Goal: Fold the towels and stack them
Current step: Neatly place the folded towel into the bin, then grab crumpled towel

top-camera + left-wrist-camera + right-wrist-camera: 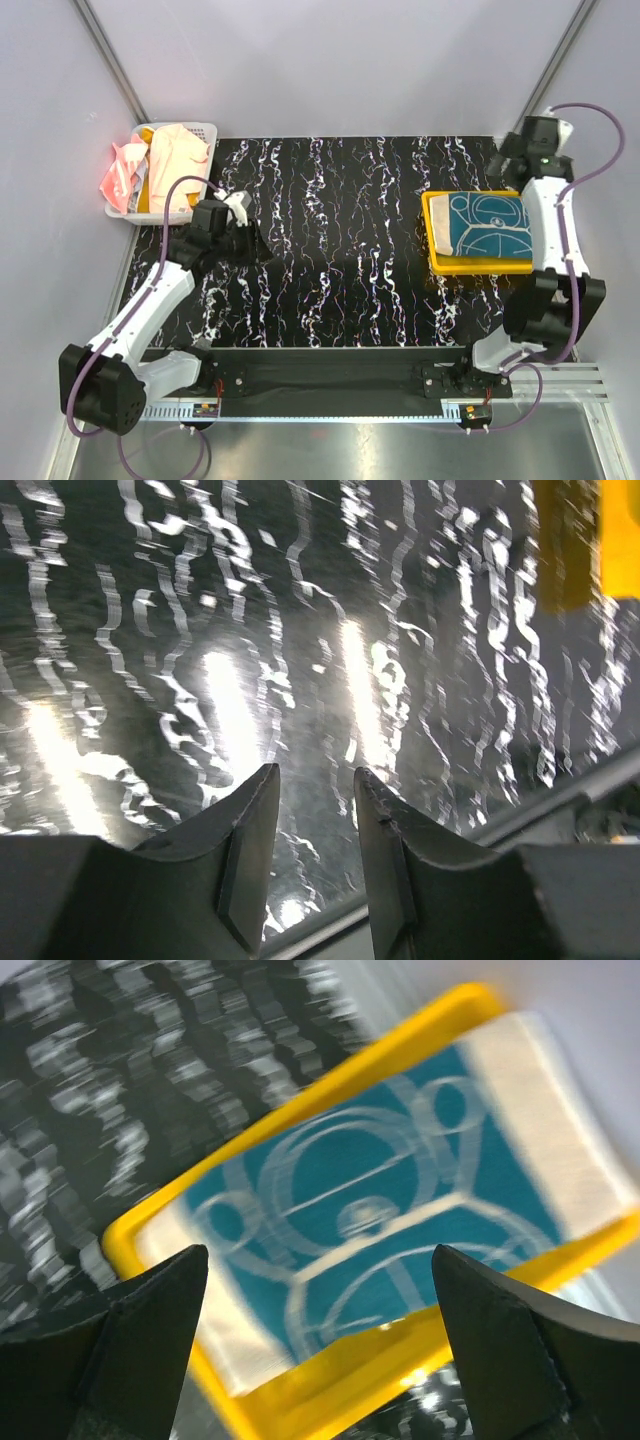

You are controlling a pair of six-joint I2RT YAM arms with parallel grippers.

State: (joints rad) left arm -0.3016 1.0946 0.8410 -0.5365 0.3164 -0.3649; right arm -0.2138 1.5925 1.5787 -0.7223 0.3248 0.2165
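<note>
Teal-and-cream towel (487,222) with a ring pattern, folded flat in the yellow tray (480,266) on the right. Peach towel (178,160) and coral towel (120,180) heaped in the white basket (205,130), far left. Right gripper (318,1255) fingers spread wide over the tray, empty. Left gripper (315,775) fingers narrowly apart, empty.

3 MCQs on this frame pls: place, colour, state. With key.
1. The teal-and-cream towel lies: A in the tray; B in the basket; C draped over an arm.
2. The tray is: A white; B yellow; C red.
3. The right gripper is: A shut on the towel; B shut on the tray rim; C open, empty.
Key: 1A, flat inside the rim, far from the basket; 2B, yellow rim around the towel; 3C, fingers wide apart above the towel, gripping nothing.
</note>
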